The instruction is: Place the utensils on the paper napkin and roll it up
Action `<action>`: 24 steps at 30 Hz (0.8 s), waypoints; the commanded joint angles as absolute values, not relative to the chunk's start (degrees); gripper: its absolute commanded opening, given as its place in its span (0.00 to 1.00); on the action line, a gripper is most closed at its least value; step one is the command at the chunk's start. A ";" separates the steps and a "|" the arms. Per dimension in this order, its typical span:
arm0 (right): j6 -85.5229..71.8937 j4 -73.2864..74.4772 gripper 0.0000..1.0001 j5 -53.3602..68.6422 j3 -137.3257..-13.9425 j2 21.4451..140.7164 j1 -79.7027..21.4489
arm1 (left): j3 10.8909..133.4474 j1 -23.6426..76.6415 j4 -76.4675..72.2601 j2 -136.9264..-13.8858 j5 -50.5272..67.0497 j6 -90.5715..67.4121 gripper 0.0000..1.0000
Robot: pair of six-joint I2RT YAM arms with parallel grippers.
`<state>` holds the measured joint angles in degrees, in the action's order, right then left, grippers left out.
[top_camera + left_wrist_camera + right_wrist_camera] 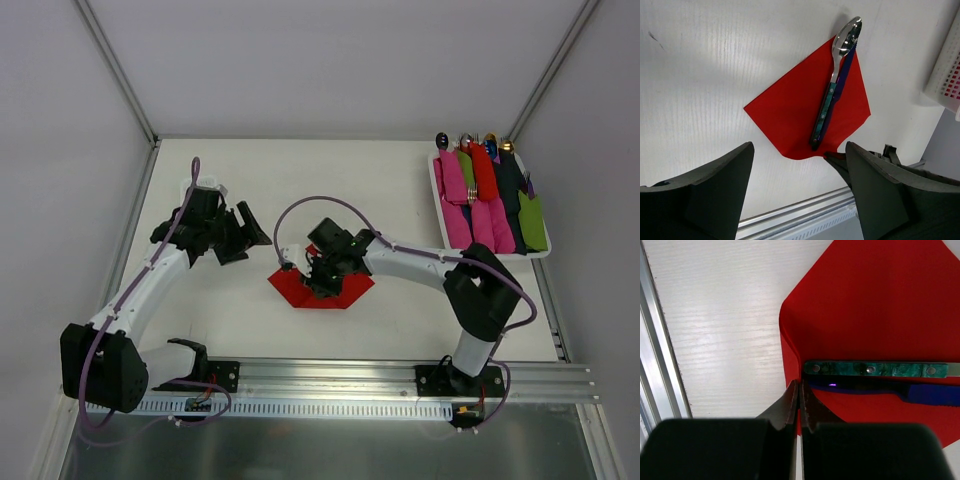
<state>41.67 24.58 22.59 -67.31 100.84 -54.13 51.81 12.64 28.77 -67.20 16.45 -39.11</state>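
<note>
The red paper napkin (350, 292) (795, 110) (875, 300) lies on the white table at mid-front. Two utensils rest on it side by side: a spoon (838, 65) with a green handle (875, 369) and a knife with a blue handle (839, 90) (932, 394). My right gripper (322, 275) (799, 386) is shut on the napkin's near edge, just beside the handle ends, and the paper curls up there. My left gripper (240, 235) (799, 146) hangs open to the left of the napkin, holding nothing.
A white ribbed tray (434, 180) (945, 75) at the back right holds several rolled bundles in pink, green, red and dark colours. A metal rail (330, 375) runs along the table's near edge. Frame posts stand at the back corners.
</note>
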 commanded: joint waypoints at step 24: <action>41.92 27.77 0.00 33.13 -75.85 109.95 -45.09 | 33.14 26.36 0.71 -69.43 27.42 -48.86 0.07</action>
